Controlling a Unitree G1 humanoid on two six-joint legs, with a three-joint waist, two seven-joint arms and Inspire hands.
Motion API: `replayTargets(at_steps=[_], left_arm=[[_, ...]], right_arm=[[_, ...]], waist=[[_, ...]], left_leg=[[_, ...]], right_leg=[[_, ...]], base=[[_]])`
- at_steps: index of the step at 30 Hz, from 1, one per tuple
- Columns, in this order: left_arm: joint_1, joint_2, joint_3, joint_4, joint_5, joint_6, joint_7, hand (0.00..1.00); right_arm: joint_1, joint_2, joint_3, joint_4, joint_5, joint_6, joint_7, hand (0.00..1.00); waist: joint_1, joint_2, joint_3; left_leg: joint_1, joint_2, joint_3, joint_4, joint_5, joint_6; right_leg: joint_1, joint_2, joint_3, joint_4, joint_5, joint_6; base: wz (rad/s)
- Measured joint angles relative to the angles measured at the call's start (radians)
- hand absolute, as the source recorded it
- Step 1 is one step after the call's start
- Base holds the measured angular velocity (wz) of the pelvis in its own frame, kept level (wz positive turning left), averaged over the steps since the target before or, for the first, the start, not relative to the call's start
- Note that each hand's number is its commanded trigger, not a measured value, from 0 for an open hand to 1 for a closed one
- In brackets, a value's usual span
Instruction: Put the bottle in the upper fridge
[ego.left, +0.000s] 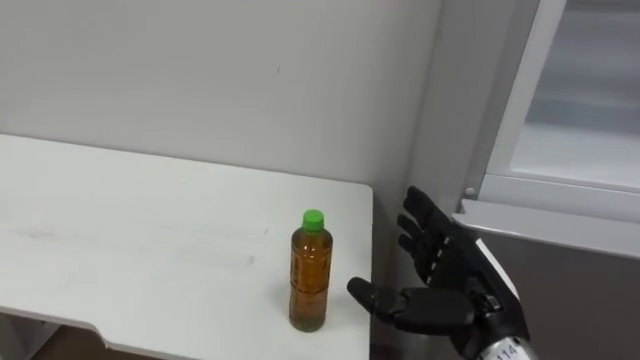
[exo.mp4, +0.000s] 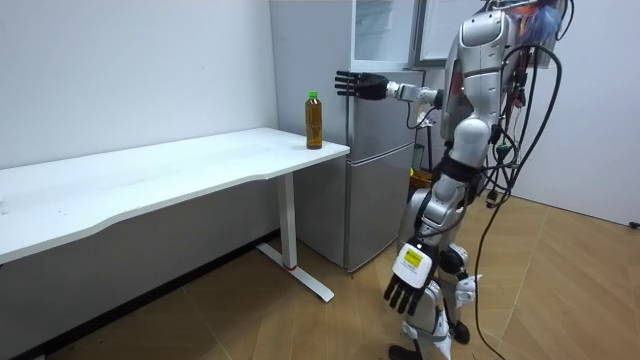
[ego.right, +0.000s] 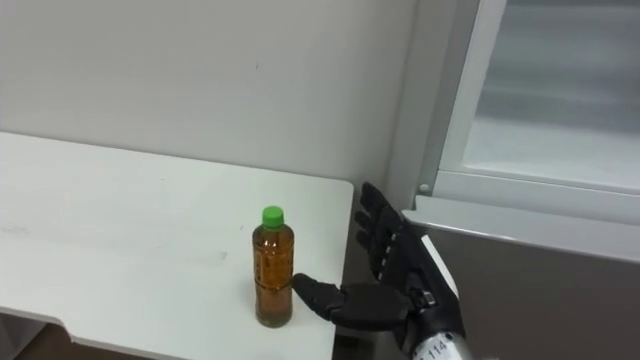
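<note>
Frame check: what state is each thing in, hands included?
bottle: upright, capped, on the table, unheld.
right hand: open, beside the bottle, not touching.
left hand: open, hanging low.
upper fridge: door open.
lower fridge door: shut.

White table (exo.mp4: 150, 175) on white leg (exo.mp4: 290, 225), along pale wall (exo.mp4: 130, 70); floor (exo.mp4: 560, 290) beneath, probably wood laminate.

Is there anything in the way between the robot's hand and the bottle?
Nothing visible is. The open black right hand is just right of the brown, green-capped plastic bottle, not touching, with only the white table's bare edge between them.
</note>
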Motion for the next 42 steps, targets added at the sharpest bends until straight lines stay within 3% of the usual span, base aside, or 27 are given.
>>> replayTargets(at_steps=[7,11,15,24,32,35,37,38,42], left_arm=[[0.000,-0.001,-0.004,-0.001,0.042,0.020,-0.022,0.00],[-0.007,-0.001,-0.002,-0.001,0.042,0.022,-0.031,0.00],[-0.018,-0.002,0.006,-0.001,0.042,0.028,-0.048,0.00],[-0.022,0.001,0.006,-0.002,0.041,0.063,-0.049,0.00],[-0.023,0.008,-0.012,-0.026,0.041,0.072,-0.049,0.00],[-0.021,0.009,-0.014,-0.051,0.042,0.078,-0.059,0.00],[-0.020,0.013,-0.013,-0.074,0.042,0.088,-0.068,0.00],[-0.019,0.016,-0.003,-0.080,0.042,0.092,-0.071,0.00],[-0.017,0.016,0.003,-0.093,0.042,0.097,-0.068,0.00]], right_arm=[[-0.027,0.001,0.000,0.048,0.005,0.000,-0.037,0.00],[-0.055,0.001,0.000,0.097,0.006,0.000,-0.059,0.00],[-0.094,0.001,-0.002,0.154,0.007,0.001,-0.079,0.00],[-0.127,0.003,0.006,0.214,0.002,0.014,-0.099,0.00],[-0.169,0.002,0.050,0.281,0.017,0.024,-0.118,0.00],[-0.229,0.002,0.060,0.354,0.015,0.063,-0.126,0.00],[-0.256,0.000,0.059,0.376,0.010,0.075,-0.135,0.00],[-0.260,-0.002,0.059,0.373,-0.001,0.077,-0.140,0.00],[-0.283,-0.002,0.059,0.356,-0.013,0.078,-0.145,0.00]], waist=[[0.005,-0.002,-0.0004],[0.007,-0.006,0.0036],[0.015,-0.011,0.0059],[0.024,-0.009,0.0046],[0.025,-0.008,0.0030],[0.037,-0.013,0.0000],[0.047,-0.021,-0.0056],[0.052,-0.029,-0.0124],[0.061,-0.028,-0.0110]], left_leg=[[-0.010,-0.003,-0.021,0.010,0.005,-0.001],[-0.016,-0.005,-0.038,0.021,0.010,-0.001],[-0.027,-0.013,-0.044,0.028,0.019,0.001],[-0.033,-0.018,-0.050,0.032,0.028,0.005],[-0.035,-0.017,-0.053,0.038,0.028,0.005],[-0.039,-0.019,-0.055,0.038,0.031,0.006],[-0.047,-0.020,-0.061,0.039,0.031,0.006],[-0.051,-0.021,-0.069,0.040,0.033,0.005],[-0.050,-0.022,-0.081,0.039,0.034,0.004]], right_leg=[[0.004,-0.003,-0.024,0.001,0.000,0.000],[0.010,-0.003,-0.033,0.001,0.000,0.000],[0.005,-0.007,-0.022,-0.001,-0.010,-0.016],[-0.009,-0.012,-0.022,0.003,-0.010,-0.016],[-0.008,-0.011,-0.024,0.015,-0.010,-0.017],[-0.013,-0.014,-0.031,0.015,-0.013,-0.012],[-0.013,-0.014,-0.039,0.015,-0.011,-0.015],[-0.013,-0.014,-0.046,0.014,-0.011,-0.016],[-0.008,-0.012,-0.049,0.015,-0.011,-0.016]], base=[[0.08],[0.11],[0.06],[0.02],[0.00],[0.04],[0.12],[0.15],[0.11]])
